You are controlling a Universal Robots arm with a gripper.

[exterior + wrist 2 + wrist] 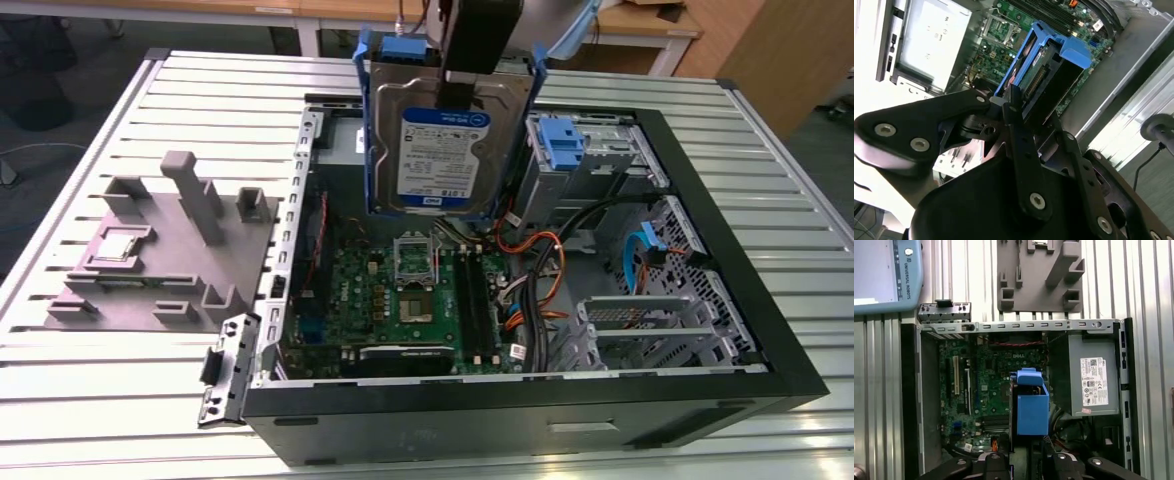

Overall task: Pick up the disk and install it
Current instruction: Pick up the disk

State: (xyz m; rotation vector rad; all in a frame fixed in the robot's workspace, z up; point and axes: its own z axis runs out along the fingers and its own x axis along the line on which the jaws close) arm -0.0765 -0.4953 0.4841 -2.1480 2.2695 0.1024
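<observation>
The disk, a silver-grey drive with a blue-and-white label clipped in a blue plastic bracket, hangs upright above the open computer case. My gripper is shut on its upper edge from above. In the second wrist view the black fingers clamp the end of the blue-framed disk, with the green motherboard below it. The first wrist view looks straight down on the disk's blue bracket, which hovers over the motherboard with the gripper just behind it.
A drive bay with another blue bracket sits in the case at the exterior view's right. A grey power supply box with a white label fills one end of the case. A grey moulded fixture stands on the slatted table beside the case. Orange and black cables run inside.
</observation>
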